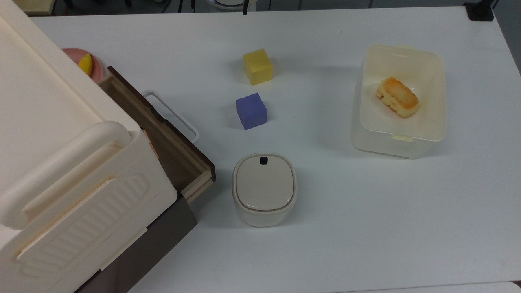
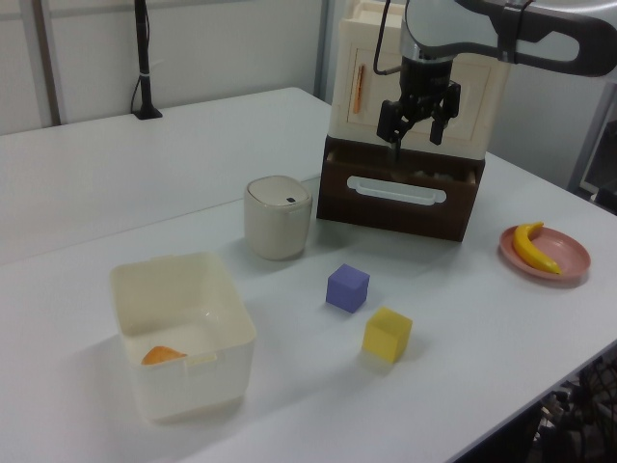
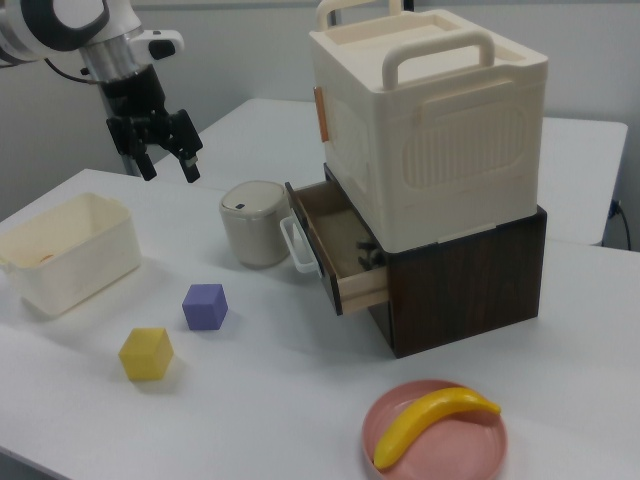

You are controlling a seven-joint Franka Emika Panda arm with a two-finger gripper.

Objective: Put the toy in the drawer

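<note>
Overhead, hand (image 3: 167, 152) spread, pointing down

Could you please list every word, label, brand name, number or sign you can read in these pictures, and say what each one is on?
No readable text:
The cabinet, drawer, lidded bin, tub and both cubes carry no lettering.
The small dark mark on the bin's lid shows no legible sign.

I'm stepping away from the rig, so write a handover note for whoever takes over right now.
Pincer: open, empty, raised above the table, well apart from the drawer.
Drawer: pulled open.
Toy: a small dark shape lying inside the drawer in the right view looks like it.
Done: toy seems to be placed.
Left: confirm it is the toy.
</note>
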